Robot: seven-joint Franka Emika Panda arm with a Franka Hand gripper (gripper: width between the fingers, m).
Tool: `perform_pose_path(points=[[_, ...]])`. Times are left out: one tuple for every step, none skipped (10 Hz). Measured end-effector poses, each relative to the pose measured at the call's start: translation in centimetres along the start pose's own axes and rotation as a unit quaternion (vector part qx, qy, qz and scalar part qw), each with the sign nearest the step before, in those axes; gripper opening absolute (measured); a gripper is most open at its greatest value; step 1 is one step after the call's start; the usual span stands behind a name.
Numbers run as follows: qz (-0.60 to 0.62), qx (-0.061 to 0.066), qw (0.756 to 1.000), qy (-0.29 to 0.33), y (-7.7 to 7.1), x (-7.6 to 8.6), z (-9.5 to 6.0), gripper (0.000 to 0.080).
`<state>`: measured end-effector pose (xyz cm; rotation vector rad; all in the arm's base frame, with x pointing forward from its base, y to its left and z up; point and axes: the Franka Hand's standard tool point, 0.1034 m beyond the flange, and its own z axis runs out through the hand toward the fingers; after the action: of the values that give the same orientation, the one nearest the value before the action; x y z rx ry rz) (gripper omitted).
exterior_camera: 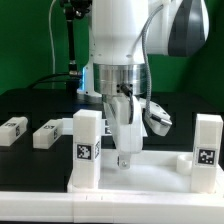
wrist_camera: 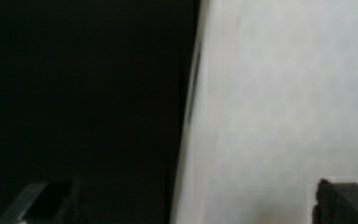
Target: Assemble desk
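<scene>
The white desk tabletop (exterior_camera: 150, 176) lies flat at the front. Two white legs stand upright on it, one at the exterior view's left (exterior_camera: 86, 148) and one at the right (exterior_camera: 207, 150), each showing a black-and-white tag. Two more legs (exterior_camera: 12, 130) (exterior_camera: 47, 133) lie loose on the black table further left. My gripper (exterior_camera: 126, 158) points straight down between the standing legs, just above the tabletop's far rim. In the wrist view the gripper (wrist_camera: 190, 204) is open. Its dark fingertips (wrist_camera: 343, 200) straddle the edge of the tabletop (wrist_camera: 282, 110), and nothing is held.
A small white round socket (exterior_camera: 185, 160) rises from the tabletop beside the right leg. Black stands and cables (exterior_camera: 68, 50) are behind the arm at the back left, in front of a green wall.
</scene>
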<state>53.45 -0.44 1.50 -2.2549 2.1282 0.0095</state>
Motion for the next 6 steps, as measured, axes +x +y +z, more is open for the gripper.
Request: perform_pose_path(points=[[0.0, -0.001, 1.0, 0.0, 0.09, 0.0, 0.15, 0.0519], [-0.001, -0.003, 1.0, 0.0, 0.2, -0.06, 0.29, 0.0519], [-0.001, -0.003, 1.0, 0.0, 0.19, -0.14, 0.29, 0.038], [-0.002, -0.003, 1.0, 0.0, 0.18, -0.21, 0.28, 0.0246], [-0.003, -0.003, 1.0, 0.0, 0.15, -0.32, 0.25, 0.0246], [0.002, -0.004, 1.0, -0.001, 0.29, -0.18, 0.27, 0.0074]])
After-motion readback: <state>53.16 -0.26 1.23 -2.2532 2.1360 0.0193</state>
